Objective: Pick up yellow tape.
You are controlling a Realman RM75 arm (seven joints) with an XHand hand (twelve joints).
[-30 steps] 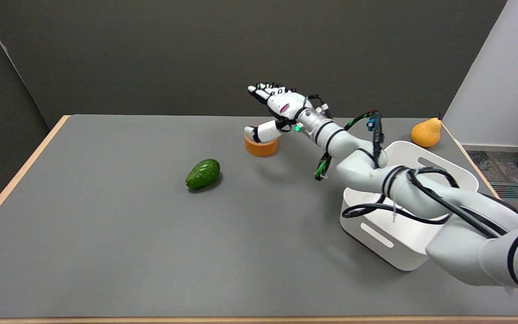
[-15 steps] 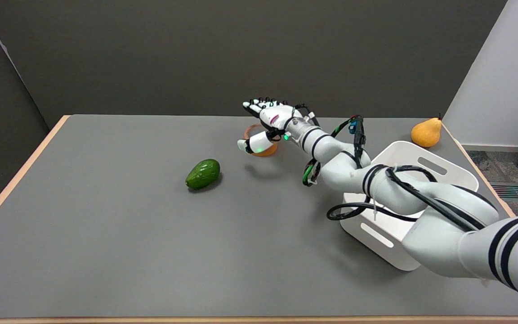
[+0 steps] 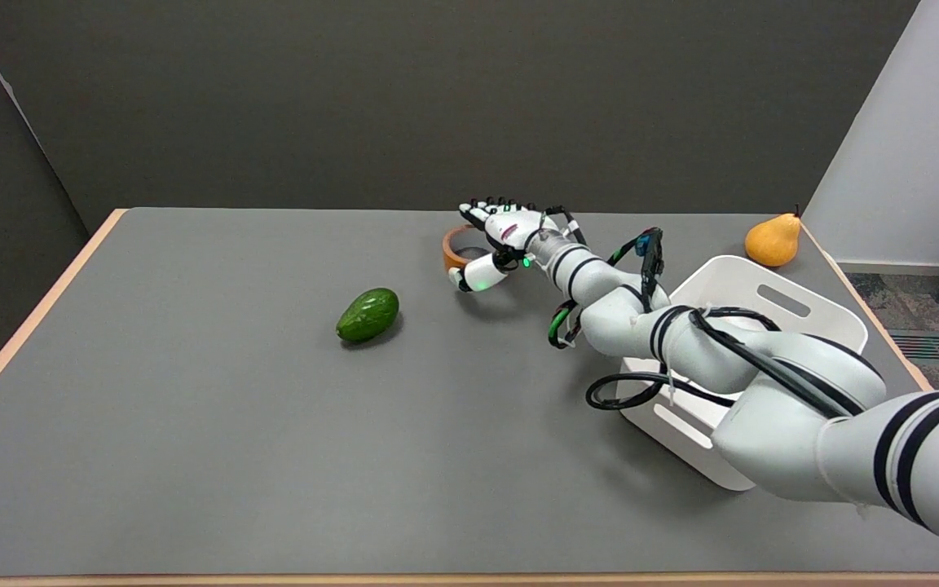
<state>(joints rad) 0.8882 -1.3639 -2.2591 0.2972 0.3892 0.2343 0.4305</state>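
Reaching across the grey tabletop (image 3: 192, 424) from the lower right, the robot's white right arm (image 3: 681, 342) brings its black-and-white right hand (image 3: 504, 241) up against the yellow-orange roll of tape (image 3: 455, 248), which lies flat at the far middle of the table. The fingers are spread rather than pressed together: the long fingers stretch over the roll's far right side while the thumb hangs down in front of it, near the table. That leaves the roll sitting in the gap between thumb and fingers, apparently so that closing them would catch its wall. Whether any finger already touches the roll cannot be told from this view; nothing shows it pinched or lifted, so the hand reads as holding nothing.

A dark green avocado (image 3: 368, 314) rests well apart to the left, a white plastic bin with slotted handles (image 3: 751, 297) stands partly under the arm, and a yellow-orange pear (image 3: 773, 239) sits by the far right edge, all well out of the reach path.

Compared with half a second ago, the hand has dropped lower and shifted slightly right, so more of the roll's open ring now shows to its left, where the thumb had covered the front of it. The roll itself seems to lie where it did.
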